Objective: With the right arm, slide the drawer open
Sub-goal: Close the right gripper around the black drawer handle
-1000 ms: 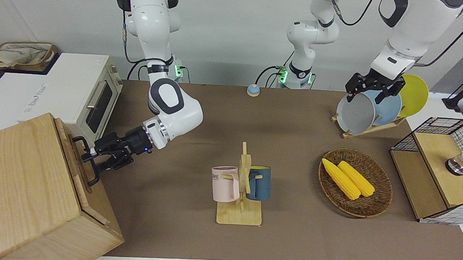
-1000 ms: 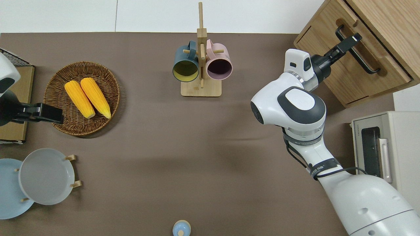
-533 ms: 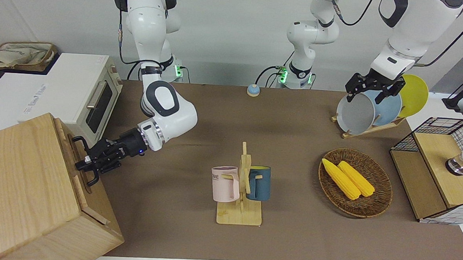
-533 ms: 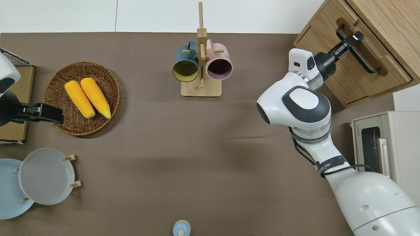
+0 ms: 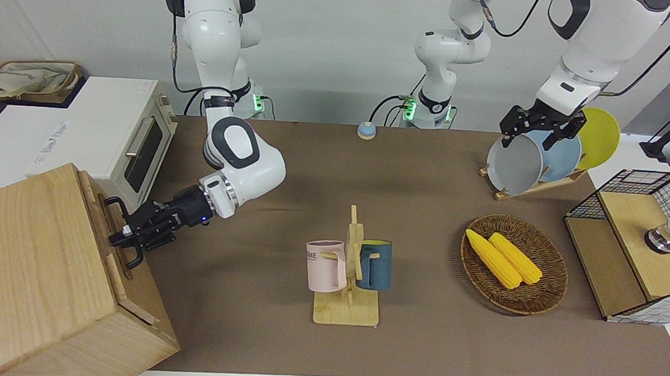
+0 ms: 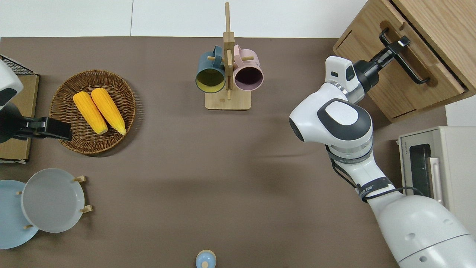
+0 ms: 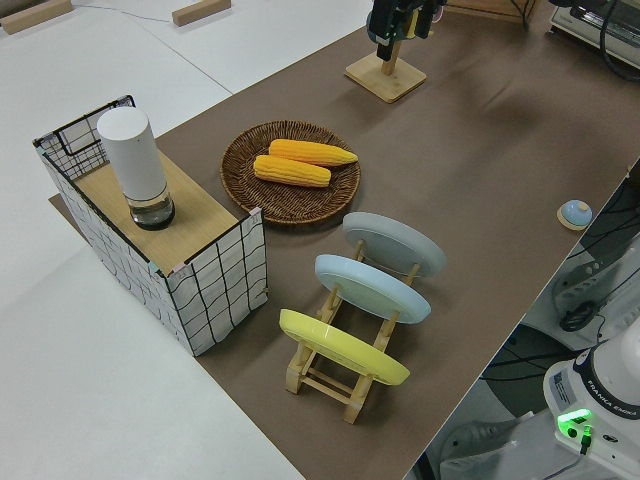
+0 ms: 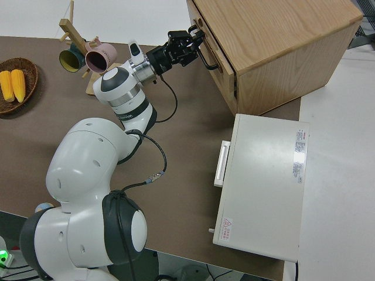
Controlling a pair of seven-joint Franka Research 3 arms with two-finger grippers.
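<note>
Reaching: right arm (image 6: pixel 334 123) stretches low from the robots toward the drawer (image 6: pixel 401 70), wrist level.
Grip: right gripper (image 5: pixel 123 235) looks pinched on the black handle (image 6: pixel 407 59), though the fingers' contact is hard to make out.
Drawer: front of the wooden cabinet (image 5: pixel 32 275), at the right arm's end of the table, pulled out a little.
Overhead view only: gap line along the drawer's edge.
Right side view: toaster oven (image 8: pixel 263 181) beside the cabinet, nearer the robots.
Left arm: parked.
</note>
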